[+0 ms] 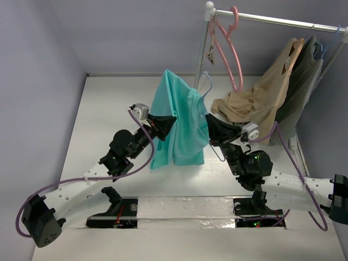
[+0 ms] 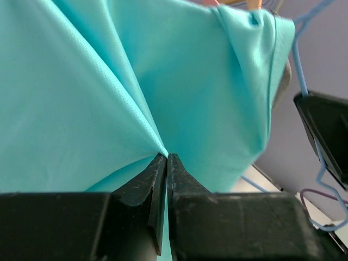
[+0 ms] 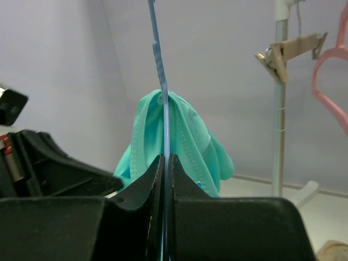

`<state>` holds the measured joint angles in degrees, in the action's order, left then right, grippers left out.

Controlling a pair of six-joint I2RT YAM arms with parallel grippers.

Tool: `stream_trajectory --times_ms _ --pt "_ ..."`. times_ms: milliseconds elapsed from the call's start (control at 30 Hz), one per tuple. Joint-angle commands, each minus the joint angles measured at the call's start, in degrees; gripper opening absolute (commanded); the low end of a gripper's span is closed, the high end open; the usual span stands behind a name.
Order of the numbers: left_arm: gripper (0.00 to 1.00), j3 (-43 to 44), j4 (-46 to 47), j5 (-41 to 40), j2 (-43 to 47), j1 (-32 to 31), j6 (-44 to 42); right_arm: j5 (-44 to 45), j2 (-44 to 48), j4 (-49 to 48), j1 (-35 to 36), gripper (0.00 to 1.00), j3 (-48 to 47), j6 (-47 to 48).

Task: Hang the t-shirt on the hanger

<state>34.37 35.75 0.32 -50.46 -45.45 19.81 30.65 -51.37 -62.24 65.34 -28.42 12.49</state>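
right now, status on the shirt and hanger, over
Left pincer shut on the t-shirt. Right pincer shut on the hanger wire. T-shirt draped over the hanger. Pink hanger on the rack behind, apart.

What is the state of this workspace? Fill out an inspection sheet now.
Surface: white table.
Job's things: teal t-shirt held up off the table, draped over the light-blue hanger; the hook shows above the collar.
Clutter: tan garment, lower part slumped by the table.
Grippers: left gripper fingers shut on t-shirt fabric; right gripper fingers shut on the hanger wire.
Cables: purple cable loops off each arm, apart from the t-shirt.
Surroundings: lilac walls; rail carrying a pink hanger and a dark garment.
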Motion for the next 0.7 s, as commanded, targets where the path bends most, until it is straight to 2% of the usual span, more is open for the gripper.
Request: stream_trajectory --times_ms 0,167,333,567,667 --pt "0.00 -1.58 0.73 0.21 2.90 -0.78 1.45 3.71 -0.48 -10.62 0.14 0.00 -4.18 5.87" --pt "0.00 -2.90 -3.40 -3.12 7.38 -1.31 1.19 4.42 -1.19 -16.59 0.14 0.00 -4.18 10.53" --pt "0.00 -4.04 -8.66 -6.11 10.20 -1.31 1.28 2.13 0.66 -17.73 0.14 0.00 -4.62 10.88" --pt "0.00 -5.98 -13.77 -11.56 10.29 -1.83 3.74 0.38 0.57 -21.34 0.14 0.00 -4.18 11.06" --pt "0.00 -6.33 -14.04 -11.31 9.68 -1.83 4.97 -0.07 -0.04 -22.14 0.14 0.00 -4.09 10.62"
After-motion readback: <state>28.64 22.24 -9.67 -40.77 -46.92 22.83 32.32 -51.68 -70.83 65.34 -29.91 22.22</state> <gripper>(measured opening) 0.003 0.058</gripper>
